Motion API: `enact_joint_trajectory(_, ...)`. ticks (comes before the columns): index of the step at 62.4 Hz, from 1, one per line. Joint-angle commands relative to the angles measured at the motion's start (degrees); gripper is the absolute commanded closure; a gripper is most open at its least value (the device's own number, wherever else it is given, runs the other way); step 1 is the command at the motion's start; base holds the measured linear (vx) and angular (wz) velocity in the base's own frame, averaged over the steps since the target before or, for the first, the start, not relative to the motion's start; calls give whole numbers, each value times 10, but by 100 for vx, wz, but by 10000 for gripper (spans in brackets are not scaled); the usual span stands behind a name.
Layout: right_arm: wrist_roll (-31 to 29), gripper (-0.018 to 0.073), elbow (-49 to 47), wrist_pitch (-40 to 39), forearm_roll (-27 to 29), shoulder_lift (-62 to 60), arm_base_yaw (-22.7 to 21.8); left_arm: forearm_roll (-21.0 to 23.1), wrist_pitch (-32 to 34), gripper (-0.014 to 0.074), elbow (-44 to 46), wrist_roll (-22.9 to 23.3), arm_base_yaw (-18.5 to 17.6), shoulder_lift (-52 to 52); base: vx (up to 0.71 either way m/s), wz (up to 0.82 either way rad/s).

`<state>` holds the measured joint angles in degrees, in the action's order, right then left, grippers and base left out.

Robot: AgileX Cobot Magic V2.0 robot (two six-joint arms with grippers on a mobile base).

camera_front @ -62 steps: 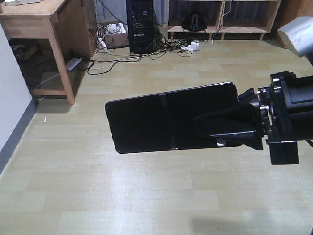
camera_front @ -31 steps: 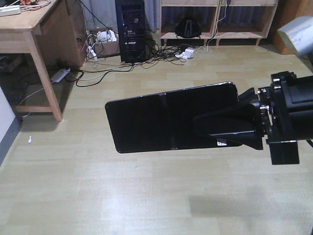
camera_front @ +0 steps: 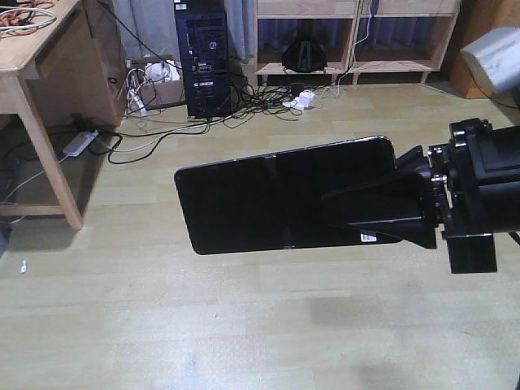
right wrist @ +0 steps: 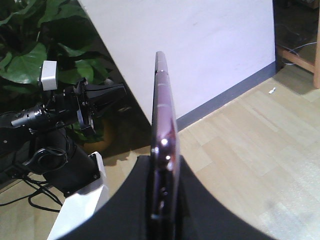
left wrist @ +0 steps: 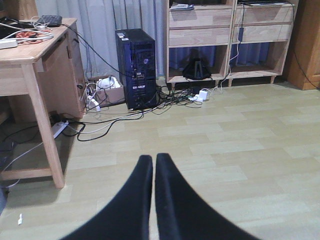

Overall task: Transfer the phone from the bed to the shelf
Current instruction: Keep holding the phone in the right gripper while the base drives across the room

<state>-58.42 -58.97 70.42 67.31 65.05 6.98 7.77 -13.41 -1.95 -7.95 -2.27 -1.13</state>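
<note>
Rolling nearer shelf (left wrist: 200,36), clamping phone (camera_front: 252,207) in right gripper (camera_front: 345,211), long axis leftward; left gripper (left wrist: 153,160) pressed together, empty.

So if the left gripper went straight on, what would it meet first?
Likely nothing near: the left gripper points over open floor toward the PC tower; depth is unclear.

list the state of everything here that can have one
phone: in the air, clamped at one end, opened flat
right gripper: shut on the phone
left gripper: shut, holding nothing
shelf: standing at the far wall, phone not yet on it
drawers: look closed
computer tower: upright on the floor
</note>
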Motion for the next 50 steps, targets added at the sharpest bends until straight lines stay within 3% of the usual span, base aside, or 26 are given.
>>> enact_joint_trajectory(1,-5,564,-16,34,55,-13,0,5,42,596,-1,2,0,-3,29,-5)
enact_joint_trajectory(50,-5,564,-16,34,55,-13,0,5,42,596,-1,2,0,-3,26,0)
